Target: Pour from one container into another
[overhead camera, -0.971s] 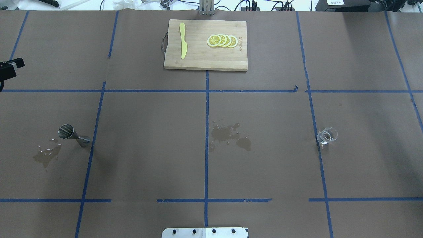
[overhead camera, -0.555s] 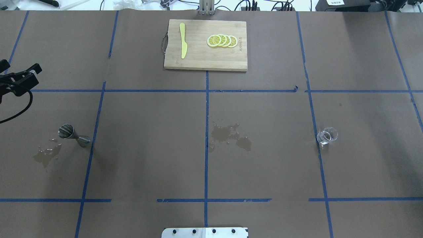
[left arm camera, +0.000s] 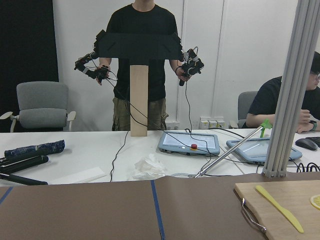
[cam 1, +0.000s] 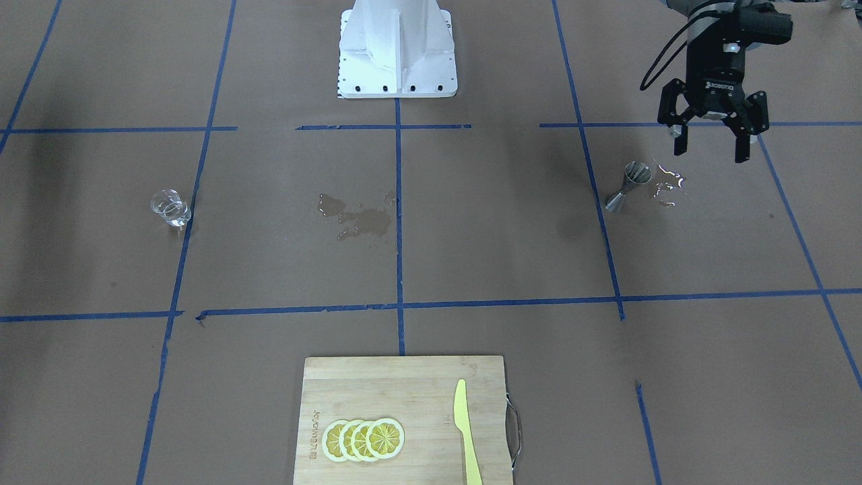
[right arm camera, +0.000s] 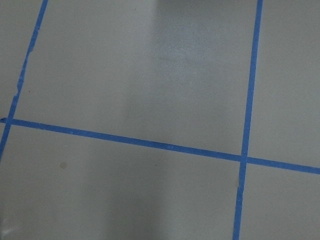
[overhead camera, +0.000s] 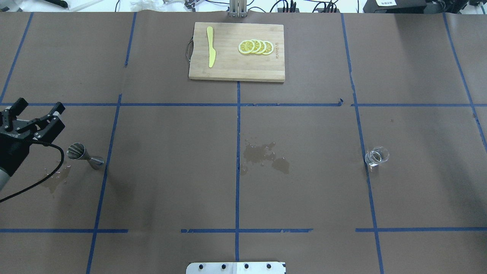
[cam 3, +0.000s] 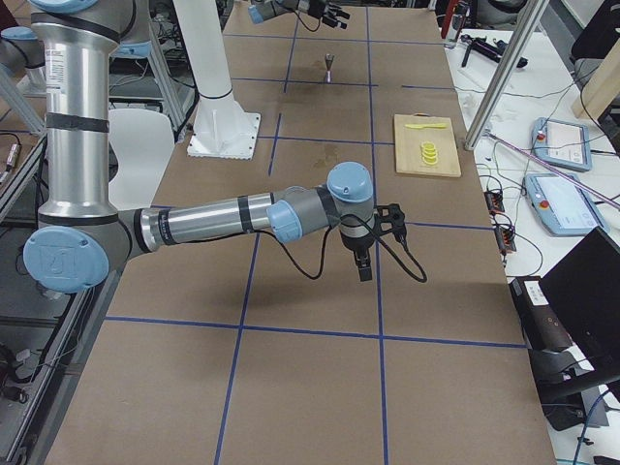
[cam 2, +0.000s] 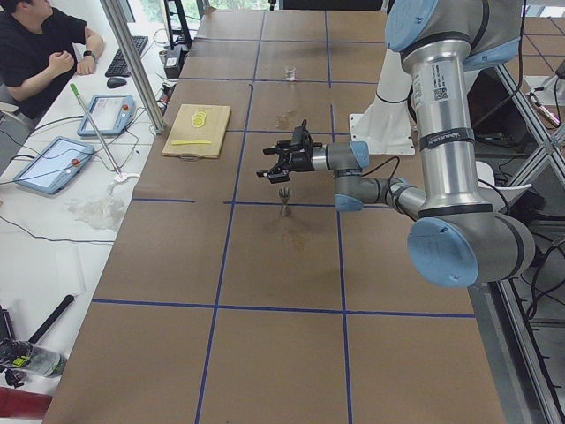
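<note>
The small steel jigger (overhead camera: 84,155) stands upright on the brown table at the robot's left, also in the front view (cam 1: 630,185) and the left side view (cam 2: 284,196). My left gripper (overhead camera: 40,105) hangs open and empty above the table, just beyond the jigger and apart from it; the front view shows its spread fingers (cam 1: 710,145). The clear glass cup (overhead camera: 376,156) stands far off on the right side (cam 1: 170,207). My right gripper (cam 3: 373,247) hangs open and empty above the table, as the right side view shows. Its wrist view holds only taped table.
A wooden cutting board (overhead camera: 236,68) with lemon slices (overhead camera: 255,47) and a yellow knife (overhead camera: 210,46) lies at the far middle. Wet patches (overhead camera: 53,179) mark the table centre (overhead camera: 264,156) and beside the jigger. A seated person (cam 2: 35,53) is beyond the far edge.
My left gripper has come in from the left edge, moving right and nearer toward the jigger. The jigger and glass cup have not moved.
</note>
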Motion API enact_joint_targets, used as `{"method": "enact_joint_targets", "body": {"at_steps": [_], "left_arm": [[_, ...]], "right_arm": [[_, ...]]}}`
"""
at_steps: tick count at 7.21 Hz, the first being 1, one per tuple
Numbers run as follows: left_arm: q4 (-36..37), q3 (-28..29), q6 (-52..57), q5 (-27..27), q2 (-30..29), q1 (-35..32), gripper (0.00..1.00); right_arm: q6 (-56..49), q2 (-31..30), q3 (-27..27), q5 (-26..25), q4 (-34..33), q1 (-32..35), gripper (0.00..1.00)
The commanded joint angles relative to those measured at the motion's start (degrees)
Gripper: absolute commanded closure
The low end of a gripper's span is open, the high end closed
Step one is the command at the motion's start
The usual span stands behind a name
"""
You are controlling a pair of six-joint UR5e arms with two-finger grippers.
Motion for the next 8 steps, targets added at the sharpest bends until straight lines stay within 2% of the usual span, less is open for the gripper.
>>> {"method": "enact_joint_targets", "body": {"at_steps": [1,2,5,8], "left_arm": [[-3.9,6.5,-5.7,9.7,-0.5,5.5,0.0],[-5.5,8.1,-5.7,14.7,-0.8,9.3,0.0],[-5.7,13.7,-5.3,17.6,-6.6,11.8,0.0],[-5.8,17.4,-5.7,17.7,-7.3,13.5,0.0]], "right_arm": [[0.0,0.0,-0.1,0.0,0.0,0.0,0.0],[0.0,0.0,-0.1,0.0,0.0,0.0,0.0],[0.0,0.0,-0.1,0.0,0.0,0.0,0.0],[0.0,0.0,-0.1,-0.1,0.0,0.1,0.0]]}}
